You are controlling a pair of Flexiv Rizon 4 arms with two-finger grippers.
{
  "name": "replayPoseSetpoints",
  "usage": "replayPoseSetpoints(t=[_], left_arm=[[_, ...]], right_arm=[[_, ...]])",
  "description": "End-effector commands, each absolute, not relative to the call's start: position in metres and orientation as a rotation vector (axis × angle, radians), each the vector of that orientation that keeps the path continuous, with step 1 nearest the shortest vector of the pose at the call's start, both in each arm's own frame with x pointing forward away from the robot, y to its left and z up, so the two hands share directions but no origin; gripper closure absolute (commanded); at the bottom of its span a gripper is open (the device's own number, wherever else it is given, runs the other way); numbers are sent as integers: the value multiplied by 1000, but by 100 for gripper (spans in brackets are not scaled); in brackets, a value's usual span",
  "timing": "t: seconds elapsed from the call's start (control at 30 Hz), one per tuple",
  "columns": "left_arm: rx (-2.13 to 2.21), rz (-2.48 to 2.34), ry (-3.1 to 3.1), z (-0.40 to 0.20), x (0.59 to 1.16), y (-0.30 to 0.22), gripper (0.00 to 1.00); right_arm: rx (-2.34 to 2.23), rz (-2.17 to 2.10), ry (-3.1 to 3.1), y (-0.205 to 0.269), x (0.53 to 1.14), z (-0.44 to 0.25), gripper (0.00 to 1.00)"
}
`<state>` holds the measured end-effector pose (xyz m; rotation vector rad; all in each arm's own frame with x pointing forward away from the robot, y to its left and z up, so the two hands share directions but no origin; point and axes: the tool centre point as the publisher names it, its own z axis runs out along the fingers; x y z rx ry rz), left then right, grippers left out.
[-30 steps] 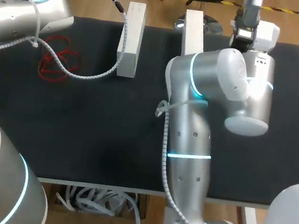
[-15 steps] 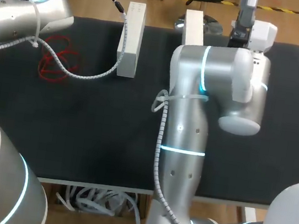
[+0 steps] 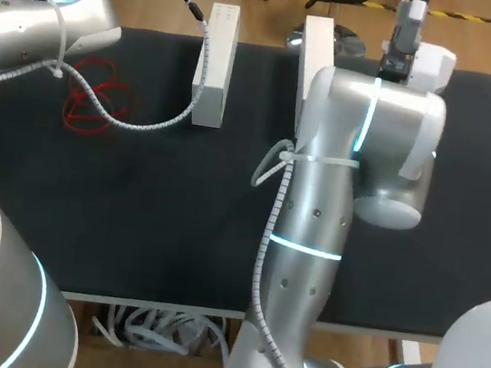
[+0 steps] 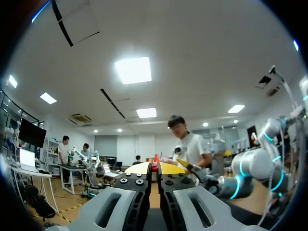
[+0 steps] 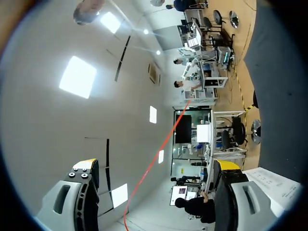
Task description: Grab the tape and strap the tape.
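1. Yellow fingertips of the left gripper are pressed together and aimed out over the room, not down at the table. A small red sliver shows at the seam between them, and whether it belongs to the tape cannot be told.
2. Yellow tips of the right gripper stand wide apart with nothing touching either finger. A thin red line runs out through the gap, and what it is cannot be made out from the wrist view.
3. Seen from the head camera, the silver right arm rises from the near edge and reaches to the far edge of the black table mat. There it stands beside a second white block. The silver left arm enters at the far left corner, and its grey ribbed cable drapes across the mat to a white rectangular block.
4. The thin red tape lies in loose loops on the mat, near the left arm and well apart from the right arm. No gripper is seen touching it in the head view.
5. By these pictures the job appears to be at an early stage. Most of the tape rests on the mat, a firm grab is not confirmed, and the strapping is not yet begun.
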<state>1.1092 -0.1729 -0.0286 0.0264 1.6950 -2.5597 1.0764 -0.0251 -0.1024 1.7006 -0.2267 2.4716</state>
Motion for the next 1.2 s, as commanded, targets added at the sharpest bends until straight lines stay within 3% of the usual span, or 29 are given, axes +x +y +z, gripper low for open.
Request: replayPoseSetpoints(t=[0.03, 0.3, 0.67, 1.2], left_arm=[[29, -2561, 1694, -29, 1110, -173, 100], [29, -2561, 1694, -29, 1110, -173, 100], [29, -2561, 1694, -29, 1110, -173, 100], [29, -2561, 1694, -29, 1110, -173, 100]], right_arm=[[1748, 2033, -817, -34, 1078, -81, 0], [1888, 1800, -1216, -55, 1086, -82, 0], [1860, 1833, -1207, -66, 1086, -77, 0], [1898, 2183, -666, -66, 1085, -76, 0]])
